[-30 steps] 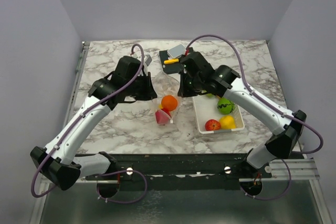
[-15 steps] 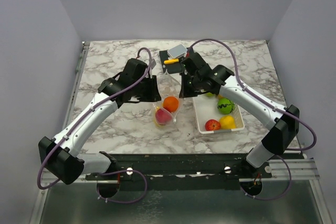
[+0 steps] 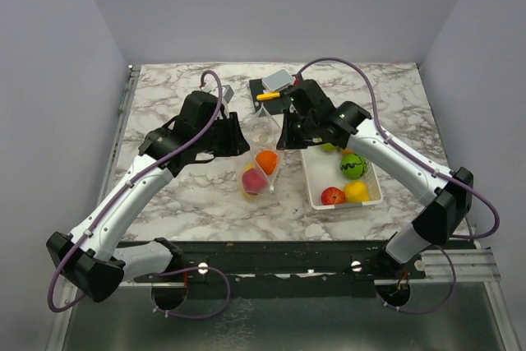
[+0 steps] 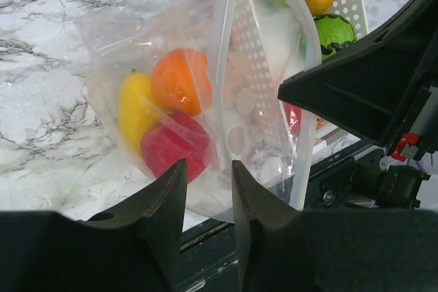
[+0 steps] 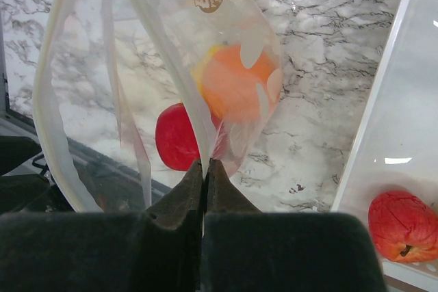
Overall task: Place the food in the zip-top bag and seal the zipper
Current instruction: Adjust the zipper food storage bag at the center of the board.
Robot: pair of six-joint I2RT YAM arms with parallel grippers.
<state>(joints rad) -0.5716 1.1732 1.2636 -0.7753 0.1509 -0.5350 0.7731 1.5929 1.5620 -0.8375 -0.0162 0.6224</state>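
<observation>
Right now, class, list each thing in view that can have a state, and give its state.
food: three pieces bagged, others in the white basket.
zip-top bag: partly filled.
zipper: unsealed, mouth gaping.
left gripper: open, fingers apart at the bag's edge.
right gripper: shut on the zip-top bag.

Clear zip-top bag point(image 4: 239, 100), a brown logo printed on it, and a pale whitish zipper point(image 4: 220, 32) running along its edge! Showing through the plastic: an orange fruit point(image 4: 179, 81), a yellow fruit point(image 4: 135, 111), a pinkish-red fruit point(image 4: 176, 145). The white perforated basket point(image 3: 319, 177) shows a green dark-striped ball point(image 3: 352, 166), a red apple point(image 3: 333, 196), a yellow lump point(image 3: 357, 191). Desk point(image 3: 205, 199): white marble, grey veins. Knife handle point(image 3: 267, 96), bright yellow.
</observation>
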